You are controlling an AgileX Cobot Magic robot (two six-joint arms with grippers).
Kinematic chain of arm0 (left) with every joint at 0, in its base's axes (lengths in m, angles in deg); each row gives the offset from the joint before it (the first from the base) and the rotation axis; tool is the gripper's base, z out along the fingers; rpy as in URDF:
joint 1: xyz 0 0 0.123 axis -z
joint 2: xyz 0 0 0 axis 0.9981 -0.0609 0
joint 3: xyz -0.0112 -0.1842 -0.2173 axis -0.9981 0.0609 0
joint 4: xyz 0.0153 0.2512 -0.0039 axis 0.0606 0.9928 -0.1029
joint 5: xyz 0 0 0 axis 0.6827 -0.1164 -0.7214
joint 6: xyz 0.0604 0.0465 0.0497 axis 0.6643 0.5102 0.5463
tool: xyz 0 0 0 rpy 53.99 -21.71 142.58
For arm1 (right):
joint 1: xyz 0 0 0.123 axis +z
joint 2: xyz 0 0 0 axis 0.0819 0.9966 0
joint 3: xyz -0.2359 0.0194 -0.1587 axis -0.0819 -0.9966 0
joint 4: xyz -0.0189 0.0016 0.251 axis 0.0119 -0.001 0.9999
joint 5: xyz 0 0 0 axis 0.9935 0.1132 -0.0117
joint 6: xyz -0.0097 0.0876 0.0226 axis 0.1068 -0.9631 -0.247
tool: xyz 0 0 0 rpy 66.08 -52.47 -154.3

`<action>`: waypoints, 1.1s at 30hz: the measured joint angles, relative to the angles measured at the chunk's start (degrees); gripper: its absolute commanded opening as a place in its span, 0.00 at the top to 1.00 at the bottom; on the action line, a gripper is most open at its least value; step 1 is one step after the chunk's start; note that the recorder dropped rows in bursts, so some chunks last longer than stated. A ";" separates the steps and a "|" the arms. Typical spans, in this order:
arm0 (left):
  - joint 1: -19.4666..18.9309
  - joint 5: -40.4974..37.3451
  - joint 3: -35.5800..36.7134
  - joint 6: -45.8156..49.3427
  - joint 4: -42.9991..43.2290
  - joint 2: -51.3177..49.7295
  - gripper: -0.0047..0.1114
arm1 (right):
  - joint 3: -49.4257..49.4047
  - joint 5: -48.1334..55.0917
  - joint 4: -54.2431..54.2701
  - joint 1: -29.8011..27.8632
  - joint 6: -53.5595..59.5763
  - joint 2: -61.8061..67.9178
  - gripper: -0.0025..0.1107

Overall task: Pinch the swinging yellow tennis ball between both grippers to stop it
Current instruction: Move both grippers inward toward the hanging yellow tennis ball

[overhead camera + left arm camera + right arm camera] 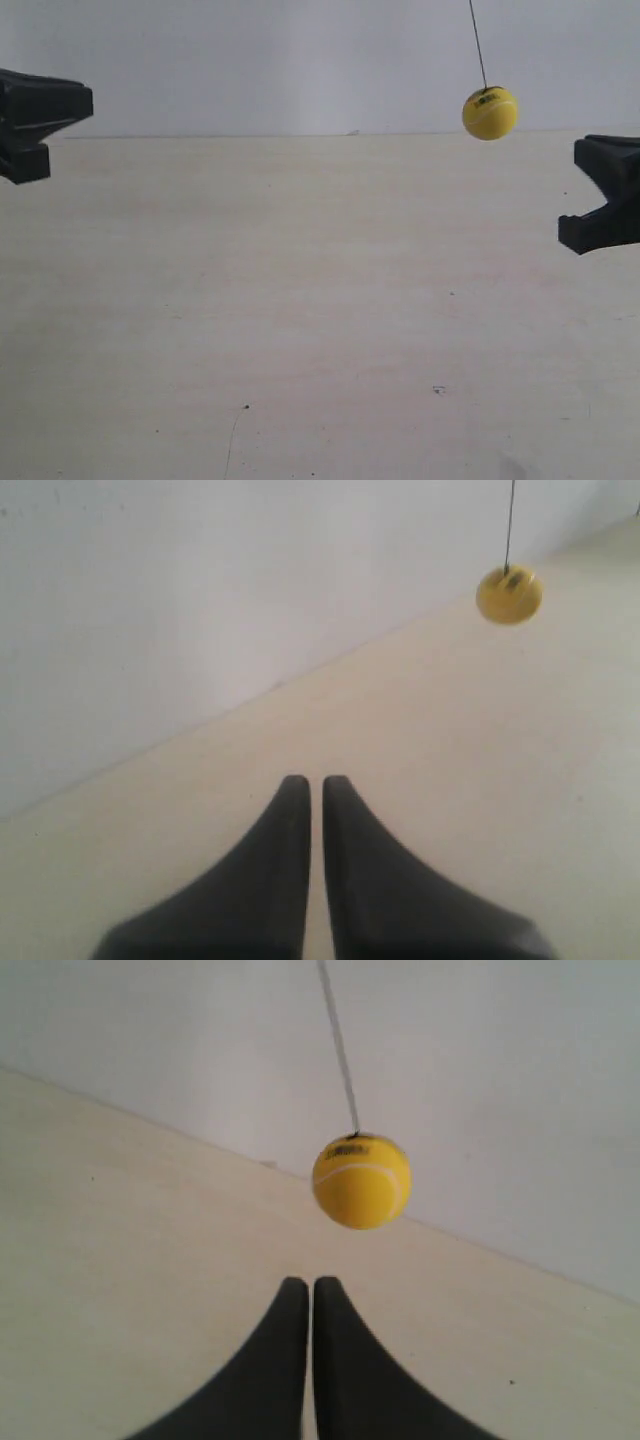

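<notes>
The yellow tennis ball (490,112) hangs in the air on a thin dark string (478,45), over the far right part of the pale table (300,300). The arm at the exterior view's right carries my right gripper (582,152), a little right of the ball and lower. In the right wrist view the ball (361,1181) is close ahead of the right gripper (310,1282), which is shut and empty. My left gripper (85,102) is at the far left edge, far from the ball. In the left wrist view it (316,780) is shut, with the ball (509,594) small and distant.
A plain white wall (250,60) stands behind the table's far edge. A few small dark specks (438,389) mark the tabletop.
</notes>
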 measured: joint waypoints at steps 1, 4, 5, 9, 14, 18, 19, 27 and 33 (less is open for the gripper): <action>0.00 -0.02 0.00 1.02 0.00 -1.41 0.92 | 0.80 -0.48 -0.84 0.00 0.12 2.44 0.98; 0.00 0.11 0.00 5.18 0.11 -5.04 0.92 | 3.52 -1.18 -2.94 0.00 0.51 8.19 0.98; 0.00 0.11 -0.10 7.33 -0.04 -6.65 0.92 | 4.25 -1.24 -3.59 0.00 0.51 9.86 0.98; 0.00 0.22 -1.05 13.56 -1.43 -11.68 0.92 | 7.20 -1.67 -6.19 0.00 0.64 14.65 0.98; 0.00 0.65 -4.09 16.31 -2.06 -19.28 0.92 | 11.31 -2.18 -8.88 0.00 0.06 19.45 0.98; 0.00 2.60 -6.46 17.32 0.32 -24.92 0.92 | 14.55 -4.80 -11.45 0.00 -0.79 24.69 0.98; 0.00 3.61 -7.05 17.32 1.26 -26.01 0.92 | 15.63 -5.57 -13.12 0.00 -1.77 26.24 0.98; 0.00 10.62 -9.27 17.56 6.91 -31.22 0.92 | 24.60 -12.63 -29.85 0.00 -16.58 35.73 0.98; 0.00 15.51 -9.36 17.64 7.66 -31.36 0.92 | 25.65 -20.94 -32.94 0.29 -18.98 39.41 0.98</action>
